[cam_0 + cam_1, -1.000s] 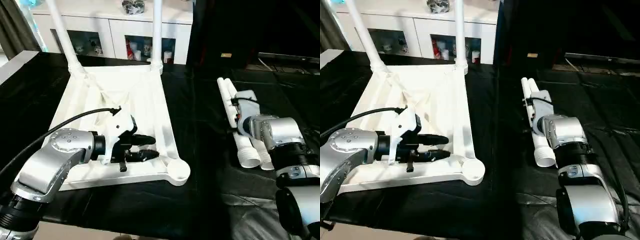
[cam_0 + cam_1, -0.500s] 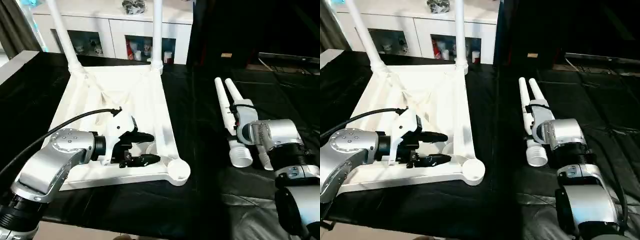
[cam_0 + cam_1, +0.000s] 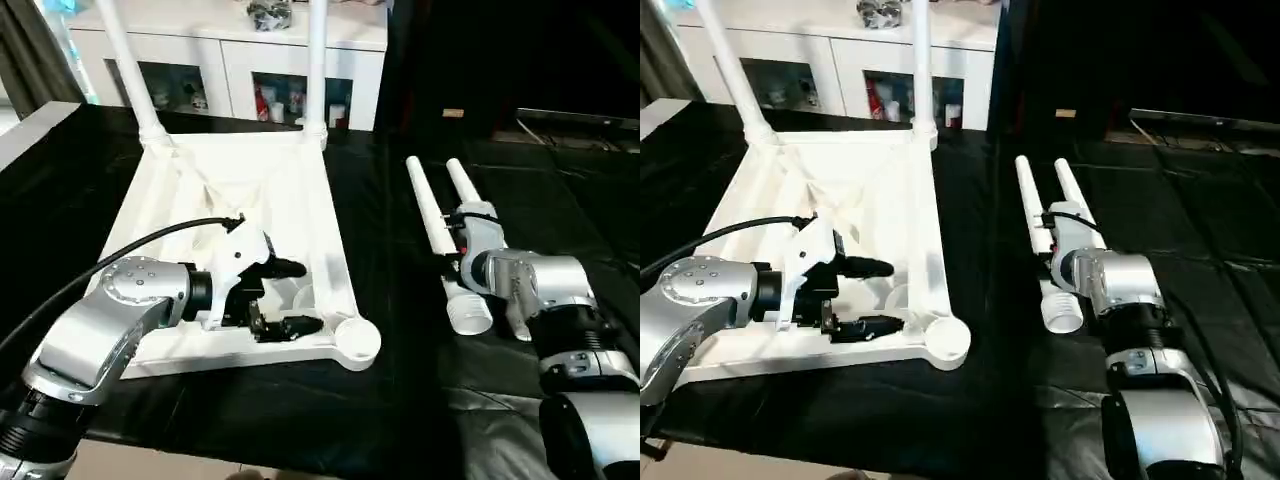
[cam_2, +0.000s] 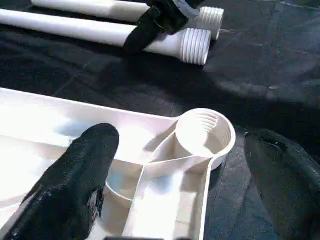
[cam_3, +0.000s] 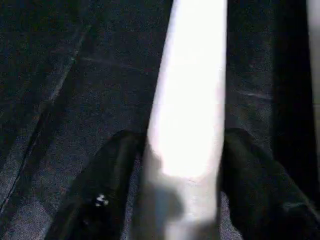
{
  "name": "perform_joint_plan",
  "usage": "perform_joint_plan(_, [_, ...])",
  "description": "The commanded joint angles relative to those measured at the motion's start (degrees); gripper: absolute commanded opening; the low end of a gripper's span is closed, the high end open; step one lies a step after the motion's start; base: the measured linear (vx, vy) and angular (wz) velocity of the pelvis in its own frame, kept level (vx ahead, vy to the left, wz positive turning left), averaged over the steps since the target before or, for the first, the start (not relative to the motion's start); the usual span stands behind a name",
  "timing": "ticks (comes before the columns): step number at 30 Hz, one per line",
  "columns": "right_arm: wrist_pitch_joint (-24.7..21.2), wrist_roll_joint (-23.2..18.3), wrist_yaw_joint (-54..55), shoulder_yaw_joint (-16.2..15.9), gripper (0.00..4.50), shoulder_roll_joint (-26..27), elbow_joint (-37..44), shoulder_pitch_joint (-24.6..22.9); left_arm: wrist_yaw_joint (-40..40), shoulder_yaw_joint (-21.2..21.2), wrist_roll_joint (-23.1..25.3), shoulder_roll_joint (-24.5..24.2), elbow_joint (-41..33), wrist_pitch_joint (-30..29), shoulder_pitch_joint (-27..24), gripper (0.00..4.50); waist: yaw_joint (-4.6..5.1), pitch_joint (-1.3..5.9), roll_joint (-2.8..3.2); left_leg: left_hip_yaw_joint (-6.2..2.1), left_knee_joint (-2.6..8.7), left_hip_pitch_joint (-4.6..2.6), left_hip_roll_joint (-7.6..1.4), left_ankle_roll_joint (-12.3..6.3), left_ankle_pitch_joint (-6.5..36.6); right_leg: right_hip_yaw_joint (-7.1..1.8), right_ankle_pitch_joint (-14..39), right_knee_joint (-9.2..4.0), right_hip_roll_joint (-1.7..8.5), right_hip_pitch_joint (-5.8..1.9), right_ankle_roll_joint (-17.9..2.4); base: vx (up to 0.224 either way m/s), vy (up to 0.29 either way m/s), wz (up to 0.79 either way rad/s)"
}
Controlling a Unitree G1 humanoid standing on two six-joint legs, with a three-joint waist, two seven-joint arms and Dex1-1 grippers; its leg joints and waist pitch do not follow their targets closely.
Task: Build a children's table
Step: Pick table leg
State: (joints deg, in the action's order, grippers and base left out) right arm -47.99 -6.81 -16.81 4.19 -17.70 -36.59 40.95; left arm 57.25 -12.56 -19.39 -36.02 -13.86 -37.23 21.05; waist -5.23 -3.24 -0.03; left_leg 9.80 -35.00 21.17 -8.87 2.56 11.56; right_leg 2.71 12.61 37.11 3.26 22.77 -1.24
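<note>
Tabletop (image 3: 250, 200) lies underside up on the black-draped desk (image 3: 400, 380), ribs and corner sockets exposed, presumably so the legs can be driven in from above. Two legs already stand upright in the far corner sockets: one at the far left (image 3: 130, 70), one at the far right (image 3: 316, 60). The near right socket (image 4: 205, 132) is empty, threads visible inside. Left claw (image 3: 285, 297) sits low over the tabletop's near edge, just beside that socket, its two black fingers spread wide with nothing between them; one finger (image 4: 80, 175) is over the ribbing, the other off past the rim. Likely there to brace the tabletop, though it grips nothing now. The two remaining legs lie side by side on the desk to the right, well apart from the tabletop, threaded ends toward the robot. Right claw (image 3: 463, 232) straddles the nearer-to-tabletop leg (image 3: 432, 232): the wrist view shows a black finger (image 5: 107, 185) on each side of the white tube, close against it. Whether the fingers press firmly yet I cannot tell; the leg looks to be resting on the cloth. The second loose leg (image 3: 470, 195) lies just beside, untouched. Judged next step: secure this leg, lift it, and carry its threaded end (image 4: 196, 46) to the empty near socket.
</note>
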Motion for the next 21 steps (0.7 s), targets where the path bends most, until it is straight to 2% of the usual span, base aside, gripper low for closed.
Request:
perform_joint_plan(1, [0.3, -0.61, -0.32, 0.3, 2.44, 0.33, 0.81, -1.14, 0.06, -0.69, 0.36, -0.62, -0.52, 0.36, 0.89, 4.5, -0.2, 3.88, -0.39, -0.95, 3.67, -0.39, -3.36, 0.25, 1.99, -3.03, 1.14, -3.88, 4.82, -3.42, -12.93, 0.0, 0.0, 0.0])
perform_joint_plan(4, [0.47, -0.59, -0.32, 0.4, 2.12, 0.65, 1.46, -1.44, 0.0, -0.66, 0.39, -0.64, -0.59, 0.42, 0.74, 4.5, -0.19, 3.87, -0.58, -0.9, 3.65, -0.4, -3.35, -0.06, 1.82, -3.03, 1.33, -3.9, 4.83, -3.35, -12.88, 0.0, 0.0, 0.0])
perform_joint_plan(7, [2.32, 0.01, -1.15, -1.02, 1.97, 0.34, 1.71, -1.8, -0.11, -0.54, 0.44, -0.68, -0.6, 0.51, 0.51, 4.5, -0.14, 3.82, -0.52, -0.92, 3.71, -0.47, -3.43, 0.09, 2.42, -3.0, 2.06, -3.96, 4.82, -3.25, -12.84, 0.0, 0.0, 0.0])
perform_joint_plan(9, [2.78, 0.07, -0.23, -0.41, 1.87, 0.66, 1.96, -1.92, -0.19, -0.51, 0.6, -0.59, -0.5, 0.59, 0.47, 4.5, -0.16, 3.8, -0.46, -0.94, 3.77, -0.49, -3.46, 0.33, 2.75, -3.01, 2.71, -4.03, 4.87, -3.25, -12.75, 0.0, 0.0, 0.0])
perform_joint_plan(10, [2.82, -0.3, 0.64, 0.59, 1.87, 0.94, 2.25, -1.88, -0.4, -0.39, 0.68, -0.45, -0.31, 0.63, 0.42, 4.5, -0.18, 3.85, -0.25, -0.99, 3.75, -0.52, -3.45, 0.49, 2.6, -3.02, 2.37, -3.93, 4.85, -3.22, -12.76, 0.0, 0.0, 0.0])
perform_joint_plan(11, [3.13, -0.82, 0.93, 1.48, 1.85, 1.05, 2.53, -1.8, -0.71, -0.24, 0.79, -0.21, -0.06, 0.82, 0.48, 4.5, -0.13, 3.77, -0.38, -0.95, 3.81, -0.53, -3.44, 0.63, 3.0, -3.05, 2.59, -4.06, 4.81, -3.17, -12.72, 0.0, 0.0, 0.0])
perform_joint_plan(13, [3.36, -1.53, 1.0, 2.36, 1.83, 1.22, 2.98, -1.76, -1.08, 0.01, 0.87, 0.06, 0.23, 1.06, 0.53, 4.5, -0.13, 3.78, -0.26, -0.95, 3.81, -0.49, -3.4, 0.8, 3.33, -3.06, 2.7, -4.1, 4.8, -3.21, -12.66, 0.0, 0.0, 0.0])
perform_joint_plan(14, [4.13, -3.44, 0.69, 4.49, 1.83, 1.68, 4.68, -1.67, -2.69, 0.76, 1.19, 1.31, 1.53, 1.53, 1.35, 4.5, -0.14, 3.8, -0.14, -0.94, 3.8, -0.5, -3.36, 0.83, 3.54, -3.1, 2.52, -4.13, 4.76, -3.26, -12.51, 0.0, 0.0, 0.0])
perform_joint_plan(15, [4.42, -3.7, 0.6, 4.78, 1.83, 1.72, 5.1, -1.69, -3.07, 0.9, 1.3, 1.58, 1.85, 1.65, 1.57, 4.5, -0.23, 3.84, 0.02, -1.02, 3.78, -0.44, -3.43, 0.9, 3.47, -3.14, 2.0, -4.02, 4.83, -3.33, -12.42, 0.0, 0.0, 0.0])
perform_joint_plan(16, [7.17, -6.81, -1.23, 7.39, 1.83, 2.7, 8.41, -1.91, -5.63, 1.86, 2.07, 3.47, 4.15, 2.55, 3.22, 4.5, -0.29, 3.9, -0.03, -0.98, 3.74, -0.47, -3.4, 0.83, 3.41, -3.12, 1.19, -4.07, 4.77, -3.29, -12.19, 0.0, 0.0, 0.0])
perform_joint_plan(17, [7.57, -8.85, -2.64, 8.62, 1.83, 3.37, 10.35, -2.06, -6.78, 2.38, 2.27, 4.33, 5.18, 2.83, 3.96, 4.5, -0.49, 4.06, 0.11, -0.98, 3.66, -0.64, -3.38, 0.65, 3.61, -3.12, 0.43, -3.97, 4.76, -3.31, -12.15, 0.0, 0.0, 0.0])
perform_joint_plan(18, [7.45, -10.82, -3.4, 10.06, 1.83, 4.03, 12.14, -2.18, -8.0, 2.86, 2.54, 5.32, 6.13, 3.53, 4.71, 4.5, -0.47, 4.13, -0.06, -1.11, 3.73, -0.48, -3.46, 0.04, 2.97, -3.04, -0.97, -3.83, 4.82, -3.49, -12.41, 0.0, 0.0, 0.0])
perform_joint_plan(19, [7.29, -12.39, -3.99, 11.21, 1.83, 4.55, 13.59, -2.27, -8.98, 3.25, 2.75, 6.12, 6.89, 4.1, 5.32, 4.5, -0.34, 4.0, -0.12, -1.07, 3.82, -0.3, -3.38, -0.33, 2.92, -3.06, -1.25, -3.9, 4.69, -3.59, -12.35, 0.0, 0.0, 0.0])
perform_joint_plan(20, [9.33, -12.68, -4.18, 11.42, 1.83, 4.85, 15.0, -2.81, -10.67, 3.87, 3.03, 7.32, 7.88, 4.62, 6.17, 4.5, -0.52, 4.12, 0.07, -1.23, 3.77, -0.46, -3.58, -0.41, 2.72, -2.92, -1.68, -3.78, 4.81, -3.46, -12.55, 0.0, 0.0, 0.0])
perform_joint_plan(21, [10.73, -13.26, -4.38, 11.9, 1.83, 5.17, 16.18, -3.23, -12.76, 4.71, 3.17, 8.82, 9.04, 4.99, 7.18, 4.5, -0.53, 4.12, -0.07, -1.17, 3.74, -0.47, -3.59, -0.41, 2.69, -2.91, -1.87, -3.82, 4.91, -3.46, -12.73, 0.0, 0.0, 0.0])
